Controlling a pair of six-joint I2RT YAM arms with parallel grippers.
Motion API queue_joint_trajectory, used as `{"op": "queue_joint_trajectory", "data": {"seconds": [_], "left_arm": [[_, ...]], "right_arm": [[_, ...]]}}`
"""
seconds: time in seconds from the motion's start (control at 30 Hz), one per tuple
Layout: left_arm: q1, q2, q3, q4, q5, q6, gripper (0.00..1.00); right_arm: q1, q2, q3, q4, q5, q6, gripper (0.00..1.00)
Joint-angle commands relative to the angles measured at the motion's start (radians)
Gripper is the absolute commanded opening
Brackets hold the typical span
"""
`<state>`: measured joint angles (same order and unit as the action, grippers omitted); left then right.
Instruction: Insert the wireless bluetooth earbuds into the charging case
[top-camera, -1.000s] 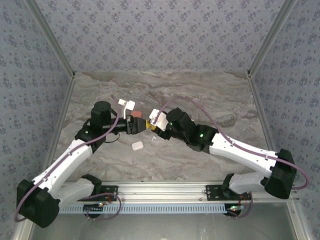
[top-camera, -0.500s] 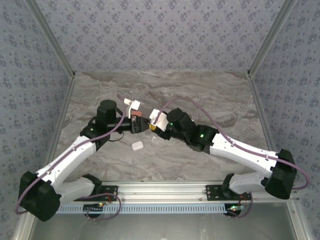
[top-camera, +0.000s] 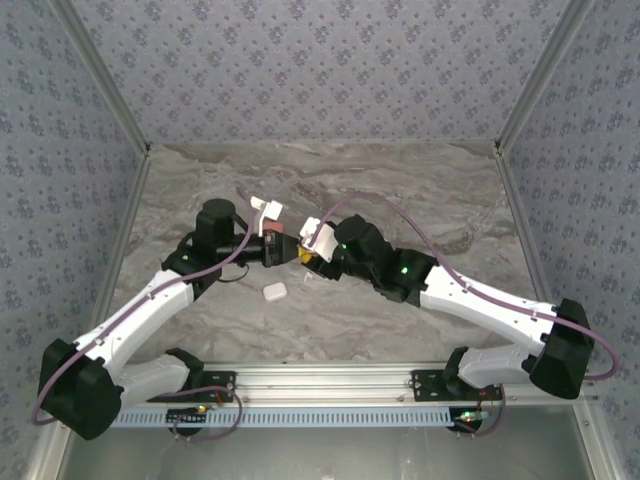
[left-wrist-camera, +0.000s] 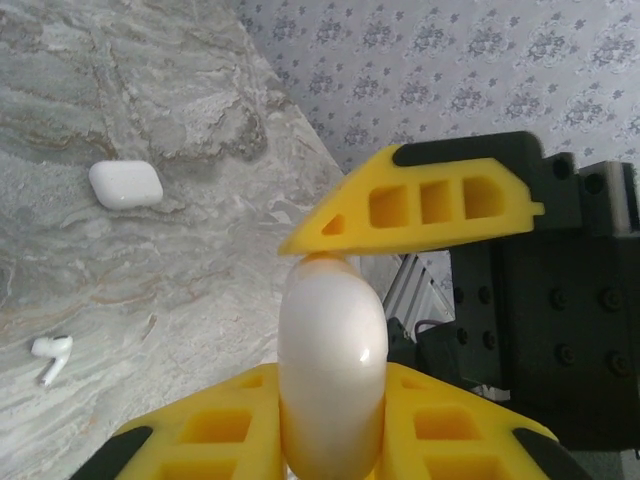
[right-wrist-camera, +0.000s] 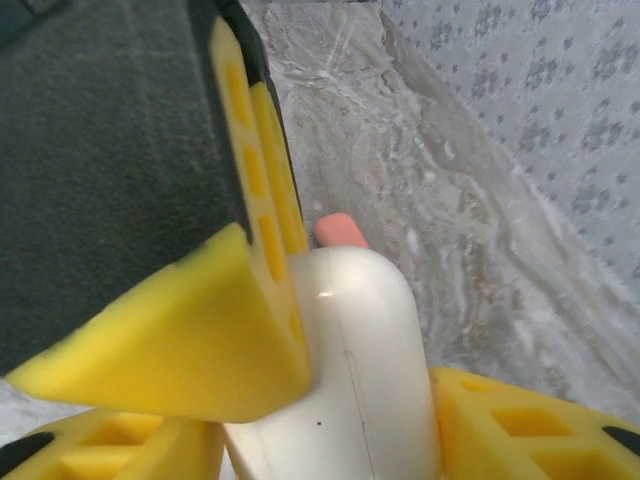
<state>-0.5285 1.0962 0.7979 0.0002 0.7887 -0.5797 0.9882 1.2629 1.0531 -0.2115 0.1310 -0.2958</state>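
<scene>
One glossy, rounded white case (left-wrist-camera: 332, 380)

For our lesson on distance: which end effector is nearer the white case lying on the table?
Left. The left end effector is directly beyond the case; the right end effector is beyond it too, but offset rightward.

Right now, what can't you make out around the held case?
Left wrist: white case, base cut off by the bottom edge.
Right wrist: pink object, mostly hidden behind the case.
Right wrist: whether the right gripper grips; the other arm's jaw covers one side.
Left wrist: earbud, too small for detail.
</scene>
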Motion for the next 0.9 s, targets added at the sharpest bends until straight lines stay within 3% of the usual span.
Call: {"op": "queue_joint_trajectory", "data": {"seconds": [0.0, 0.13, 0.27, 0.43, 0.67, 0.87], "left_arm": [[-0.009, -0.020, 0.045, 0.036, 0.017, 0.041, 0.18], [-0.011, -0.048, 0.025, 0.081, -0.006, 0.068, 0.13], [-0.020, -0.082, -0.011, 0.163, -0.049, 0.107, 0.10], [-0.054, -0.125, -0.064, 0.279, -0.108, 0.168, 0.06], [-0.107, -0.156, -0.088, 0.313, -0.141, 0.246, 0.03], [-0.118, -0.169, -0.095, 0.301, -0.149, 0.257, 0.02]], "right_arm": [[-0.026, -0.046, 0.030, -0.046, -0.086, 0.064, 0.65], [-0.096, -0.143, -0.024, -0.023, -0.224, 0.154, 0.84], [-0.212, -0.254, -0.128, 0.128, -0.429, 0.322, 1.00], [-0.305, -0.307, -0.212, 0.274, -0.541, 0.474, 1.00], [-0.318, -0.257, -0.183, 0.284, -0.551, 0.511, 0.99], [-0.345, -0.237, -0.177, 0.287, -0.521, 0.535, 0.90]]}}
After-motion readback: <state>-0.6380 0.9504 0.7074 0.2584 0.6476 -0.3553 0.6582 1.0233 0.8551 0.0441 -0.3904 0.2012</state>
